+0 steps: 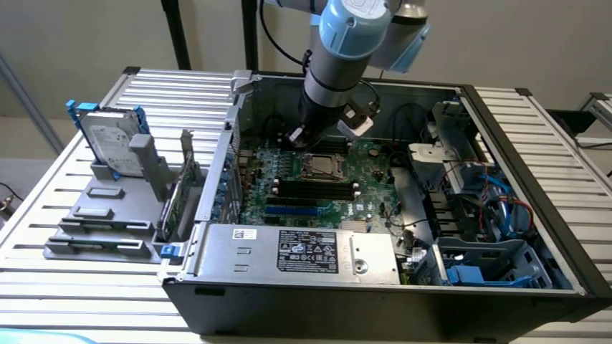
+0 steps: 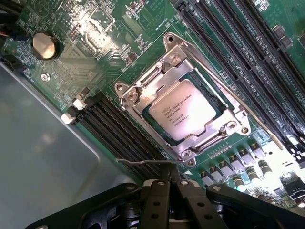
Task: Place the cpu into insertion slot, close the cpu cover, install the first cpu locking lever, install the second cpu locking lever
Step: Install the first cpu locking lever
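The gripper (image 2: 169, 185) hung low over the green circuit board (image 2: 95, 62) inside the open computer case (image 1: 383, 312), its jaws pressed together with nothing clamped between them. The cpu (image 2: 182, 109) sat flat in the insertion slot (image 2: 208, 92), and the cpu cover (image 2: 143, 98) lay closed over it, the chip's silvery face showing through the frame's window. A thin wire locking lever (image 2: 143, 162) stuck out from the corner of the socket nearest the fingertips, just beyond them, though whether they touched it could not be told
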Robot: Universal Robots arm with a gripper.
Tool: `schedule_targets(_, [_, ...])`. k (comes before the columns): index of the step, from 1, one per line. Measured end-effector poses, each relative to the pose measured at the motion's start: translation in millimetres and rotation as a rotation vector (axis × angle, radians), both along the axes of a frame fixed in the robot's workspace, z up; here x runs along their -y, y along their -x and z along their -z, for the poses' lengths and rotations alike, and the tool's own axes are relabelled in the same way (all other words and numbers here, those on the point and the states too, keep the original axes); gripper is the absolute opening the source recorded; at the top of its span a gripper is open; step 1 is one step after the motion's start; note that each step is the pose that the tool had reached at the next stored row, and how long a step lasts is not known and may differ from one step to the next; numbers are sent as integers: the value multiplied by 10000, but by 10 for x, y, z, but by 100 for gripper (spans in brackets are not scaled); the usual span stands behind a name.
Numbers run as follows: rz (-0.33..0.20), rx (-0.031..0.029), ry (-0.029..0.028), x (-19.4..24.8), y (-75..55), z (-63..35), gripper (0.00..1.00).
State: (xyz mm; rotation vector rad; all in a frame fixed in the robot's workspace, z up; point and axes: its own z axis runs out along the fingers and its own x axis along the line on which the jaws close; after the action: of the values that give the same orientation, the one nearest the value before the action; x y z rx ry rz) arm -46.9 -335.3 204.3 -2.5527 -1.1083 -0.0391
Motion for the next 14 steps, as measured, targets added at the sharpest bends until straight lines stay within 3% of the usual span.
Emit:
schedule_targets(2, [0, 0, 7, -8, -1, 6, 11])
schedule_targets(7, [1, -1, 128, -15, -10, 15, 11])
schedule_targets(14, [-4, -2, 153, -37, -54, 44, 11])
